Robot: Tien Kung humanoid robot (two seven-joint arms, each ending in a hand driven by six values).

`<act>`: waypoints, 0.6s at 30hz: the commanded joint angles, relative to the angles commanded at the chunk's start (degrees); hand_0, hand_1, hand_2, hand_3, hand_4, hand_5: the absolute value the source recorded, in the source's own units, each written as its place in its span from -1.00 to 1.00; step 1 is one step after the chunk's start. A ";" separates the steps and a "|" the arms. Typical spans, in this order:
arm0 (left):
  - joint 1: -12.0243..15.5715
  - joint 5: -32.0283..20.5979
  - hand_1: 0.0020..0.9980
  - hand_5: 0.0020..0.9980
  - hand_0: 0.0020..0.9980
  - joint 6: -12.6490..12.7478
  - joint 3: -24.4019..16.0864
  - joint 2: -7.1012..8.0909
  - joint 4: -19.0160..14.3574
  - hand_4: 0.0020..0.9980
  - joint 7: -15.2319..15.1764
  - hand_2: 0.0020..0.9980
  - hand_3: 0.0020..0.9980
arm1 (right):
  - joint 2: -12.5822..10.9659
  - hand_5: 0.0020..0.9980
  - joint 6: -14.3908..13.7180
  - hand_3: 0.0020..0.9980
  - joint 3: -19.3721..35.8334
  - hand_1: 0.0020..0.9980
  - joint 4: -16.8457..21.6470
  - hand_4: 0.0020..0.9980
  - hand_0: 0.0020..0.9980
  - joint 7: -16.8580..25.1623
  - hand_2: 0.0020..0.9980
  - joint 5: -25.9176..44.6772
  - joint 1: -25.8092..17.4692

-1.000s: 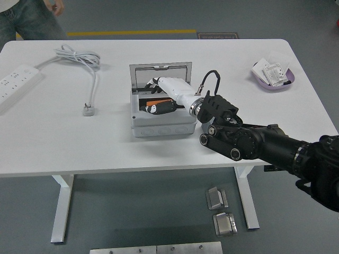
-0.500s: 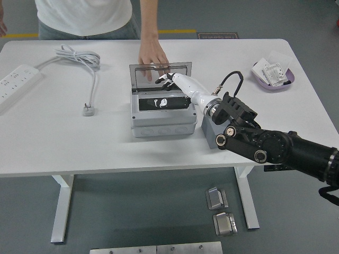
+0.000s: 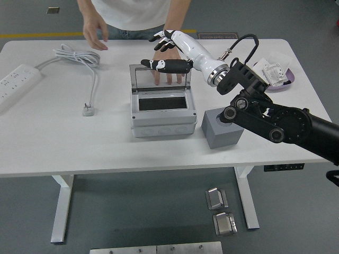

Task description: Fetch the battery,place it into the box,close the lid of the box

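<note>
The step in hand looks like the last one, closing the lid. The box [image 3: 161, 114] sits on the white tabletop [image 3: 63, 143] with its lid [image 3: 160, 78] standing upright at the far edge. The right hand [image 3: 168, 53] is raised above and just behind that lid, its fingers [image 3: 159, 64] spread and holding nothing, the thumb stretched out over the lid's top edge. The battery is not clearly visible: the box's opening shows only a dark interior, so it is probably lying inside, though the view into it is too poor to be sure. A person's hand [image 3: 168, 71] rests behind the lid, seen through its clear panel, and the person's other hand [image 3: 94, 29] hovers over the tabletop well to the left of the box. The left arm is out of view.

The next move, as I judge it, calls for the right hand to get behind the lid's top edge and push it forward and down onto the box, without catching the person's hand behind it.

Compared with half a second ago, the right hand has lifted from the box's opening to above the lid, the arm has swung up and away from the grey block [image 3: 222, 129] just right of the box, which is now mostly exposed, and the person has leaned further in.
</note>
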 joint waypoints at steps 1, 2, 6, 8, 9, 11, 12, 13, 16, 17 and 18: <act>-0.03 0.15 0.45 -1.00 0.32 -0.02 -0.10 0.07 -0.01 -0.29 0.12 0.24 0.35 | 0.54 0.22 0.19 0.51 -1.38 0.30 -1.86 0.91 0.49 0.51 0.30 1.55 1.16; -0.06 0.24 0.45 -1.00 0.32 -0.04 -0.16 0.12 -0.02 -0.29 0.19 0.24 0.35 | 0.86 0.22 0.35 0.51 -2.21 0.30 -2.94 0.91 0.49 0.75 0.30 2.46 1.78; -0.13 0.64 0.45 -1.00 0.32 -0.07 -0.44 0.37 -0.04 -0.29 0.49 0.24 0.35 | 2.47 0.23 1.25 0.50 -6.59 0.30 -8.87 0.92 0.50 1.98 0.30 7.51 4.56; -0.14 0.88 0.45 -1.00 0.32 -0.08 -0.64 0.44 -0.06 -0.29 0.72 0.24 0.35 | 3.14 0.23 1.57 0.50 -8.20 0.30 -11.38 0.92 0.50 2.53 0.30 9.68 5.52; -0.16 1.00 0.45 -1.00 0.32 -0.08 -0.73 0.47 -0.07 -0.29 0.82 0.24 0.35 | 3.47 0.23 1.72 0.50 -9.01 0.30 -12.70 0.92 0.50 2.78 0.30 10.90 5.95; -0.23 1.26 0.45 -1.00 0.32 -0.11 -0.90 0.54 -0.08 -0.29 1.01 0.24 0.35 | 4.10 0.24 2.00 0.50 -10.60 0.30 -15.34 0.92 0.49 3.20 0.30 13.22 6.64; -0.29 1.36 0.45 -1.00 0.32 -0.14 -0.96 0.58 -0.09 -0.29 1.08 0.24 0.35 | 4.42 0.24 2.07 0.50 -11.36 0.30 -16.57 0.92 0.49 3.42 0.30 14.31 6.89; -0.35 1.46 0.45 -1.00 0.32 -0.17 -1.01 0.62 -0.09 -0.29 1.14 0.24 0.35 | 4.67 0.24 2.12 0.50 -11.92 0.30 -17.57 0.92 0.49 3.61 0.30 15.13 7.04; -0.60 1.67 0.45 -1.00 0.32 -0.24 -1.11 0.75 -0.08 -0.29 1.21 0.24 0.35 | 5.41 0.27 2.14 0.50 -13.38 0.31 -20.01 0.93 0.51 4.06 0.30 17.12 7.17; -0.66 1.73 0.45 -1.00 0.32 -0.27 -1.12 0.78 -0.08 -0.29 1.22 0.24 0.35 | 5.61 0.27 2.11 0.50 -13.73 0.31 -20.49 0.93 0.51 4.19 0.30 17.57 7.10; -0.71 1.78 0.45 -1.00 0.32 -0.30 -1.14 0.80 -0.08 -0.29 1.23 0.24 0.35 | 5.77 0.27 2.07 0.50 -14.00 0.31 -20.78 0.93 0.51 4.29 0.30 17.87 6.99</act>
